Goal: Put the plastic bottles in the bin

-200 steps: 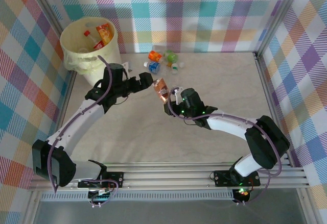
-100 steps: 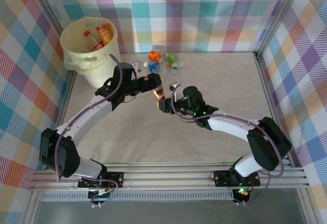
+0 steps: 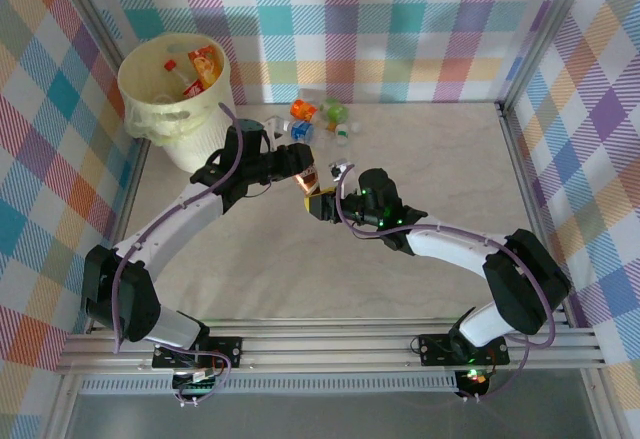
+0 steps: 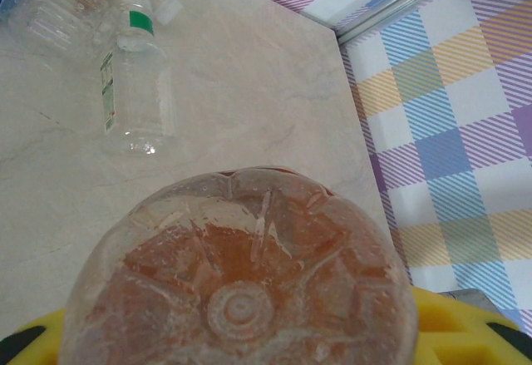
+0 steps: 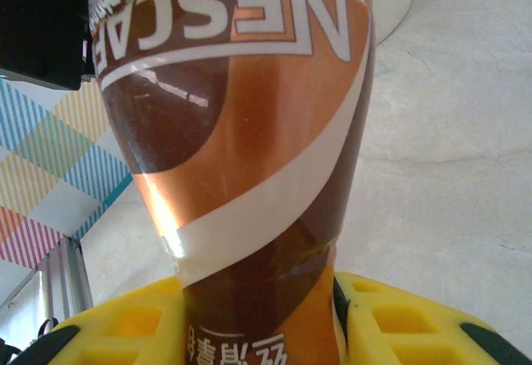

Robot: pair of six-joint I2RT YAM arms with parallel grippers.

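A brown plastic bottle [image 5: 249, 174] is seen, wrapped in an orange-and-white swirl label printed NESCAFE, with a moulded, petal-ribbed base. It is held over the bench, a little behind its middle, between both claws. The left gripper [image 3: 300, 165] is clenched on the base end. The right gripper [image 3: 321, 202] is clamped round the narrower waist, with a yellow finger on either side. The cream bin [image 3: 190, 129] is stood at the far-left corner, and other bottles [image 3: 318, 117] are scattered along the far edge.
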